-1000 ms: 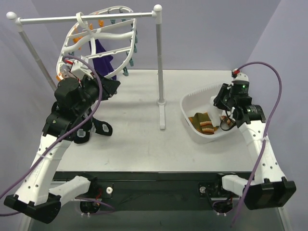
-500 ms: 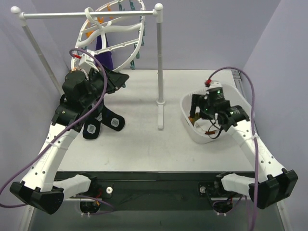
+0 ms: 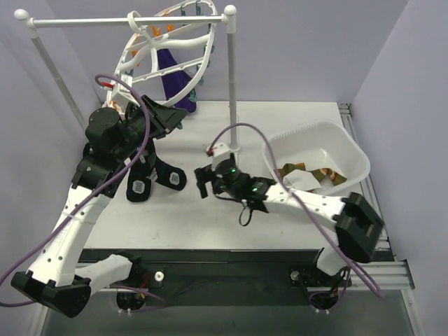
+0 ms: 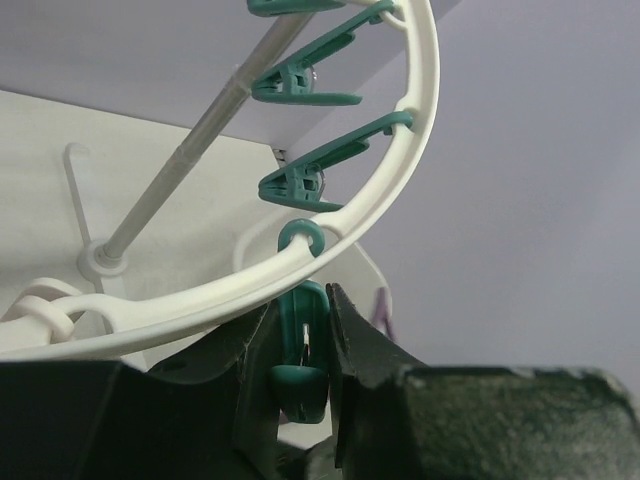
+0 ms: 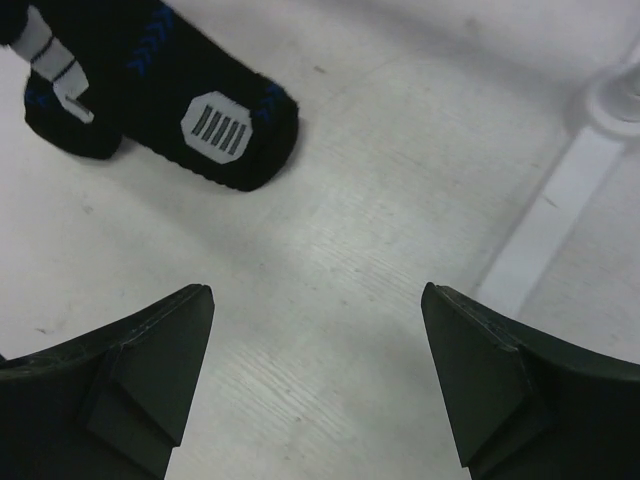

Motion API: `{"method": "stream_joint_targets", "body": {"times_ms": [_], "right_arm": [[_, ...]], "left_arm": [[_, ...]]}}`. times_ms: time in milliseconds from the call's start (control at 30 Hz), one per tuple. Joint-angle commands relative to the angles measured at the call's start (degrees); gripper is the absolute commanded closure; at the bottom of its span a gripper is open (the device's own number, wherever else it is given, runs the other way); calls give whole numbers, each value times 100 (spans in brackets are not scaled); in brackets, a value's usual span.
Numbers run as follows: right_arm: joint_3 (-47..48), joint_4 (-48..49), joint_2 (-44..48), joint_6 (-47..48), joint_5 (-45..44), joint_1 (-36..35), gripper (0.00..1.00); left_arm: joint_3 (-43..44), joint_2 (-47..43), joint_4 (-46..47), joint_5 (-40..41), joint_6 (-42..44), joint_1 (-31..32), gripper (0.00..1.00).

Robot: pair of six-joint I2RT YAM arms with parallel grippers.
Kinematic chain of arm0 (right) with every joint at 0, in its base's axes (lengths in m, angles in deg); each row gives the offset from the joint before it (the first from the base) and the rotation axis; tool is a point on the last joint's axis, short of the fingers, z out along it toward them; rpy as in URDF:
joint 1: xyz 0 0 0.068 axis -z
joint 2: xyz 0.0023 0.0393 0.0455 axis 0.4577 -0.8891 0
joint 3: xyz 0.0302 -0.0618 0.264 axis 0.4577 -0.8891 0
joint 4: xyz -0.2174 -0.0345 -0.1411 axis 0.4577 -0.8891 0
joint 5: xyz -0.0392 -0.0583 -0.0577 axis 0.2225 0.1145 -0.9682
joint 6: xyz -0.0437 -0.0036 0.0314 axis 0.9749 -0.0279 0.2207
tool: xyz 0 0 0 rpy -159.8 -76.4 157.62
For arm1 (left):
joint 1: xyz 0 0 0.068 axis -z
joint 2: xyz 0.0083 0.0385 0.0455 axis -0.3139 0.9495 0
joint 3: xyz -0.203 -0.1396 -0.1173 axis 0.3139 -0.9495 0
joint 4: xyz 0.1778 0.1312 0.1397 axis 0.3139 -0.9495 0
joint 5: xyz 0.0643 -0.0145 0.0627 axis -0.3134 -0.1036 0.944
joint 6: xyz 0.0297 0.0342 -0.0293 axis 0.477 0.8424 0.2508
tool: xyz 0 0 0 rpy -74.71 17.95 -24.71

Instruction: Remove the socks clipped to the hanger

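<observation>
Two black socks (image 3: 138,185), one purple sock (image 3: 171,73) — one hanger (image 3: 207,56).

Lab booth: plain lilac walls (image 3: 301,49), white table (image 3: 189,218).

Bare table (image 5: 350,230) is lying open between the right gripper's (image 5: 315,295) spread jaws, with a black sock (image 5: 170,110) sitting ahead on one side and the stand's foot (image 5: 550,230) running along the other. The stand's pole (image 3: 231,91) is rising between hanger (image 4: 200,295) and basin (image 3: 322,140). The left gripper (image 4: 302,300), pinching a teal clip (image 4: 298,385), is crowding the hanger's rim.
</observation>
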Motion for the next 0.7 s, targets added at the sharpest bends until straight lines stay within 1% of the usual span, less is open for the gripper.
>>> {"method": "stream_joint_targets", "body": {"times_ms": [0, 67, 167, 267, 300, 367, 433, 500, 567, 667], "right_arm": [[918, 1323, -1404, 801, -711, -553, 12], [1400, 1498, -2044, 978, -807, -711, 11], [1753, 1832, -2696, 1373, -660, -790, 10], [2368, 1650, -3215, 1708, -501, -826, 9], [2657, 1544, -3321, 1873, -274, -834, 9], [2826, 1508, -3567, 1954, -80, -826, 9], [3010, 1552, -3673, 2015, 376, -826, 9], [3116, 1534, -3788, 2016, 553, -896, 9], [3090, 1762, -3823, 1998, 764, -948, 9], [3195, 1745, -3876, 2024, 818, -1054, 10]], "left_arm": [[-245, -391, 437, 152, -267, 24, 100], [-272, -514, 368, 249, -285, 32, 100], [-219, -611, 227, 284, -241, 24, 100], [-202, -655, 192, 311, -215, 24, 100], [-193, -655, 192, 302, -215, 24, 100], [-175, -629, 209, 267, -241, 32, 100], [-175, -603, 227, 249, -250, 24, 100], [-184, -594, 236, 205, -268, 24, 100], [-175, -585, 253, 205, -268, 24, 100], [-157, -576, 253, 179, -259, 24, 100]]}}
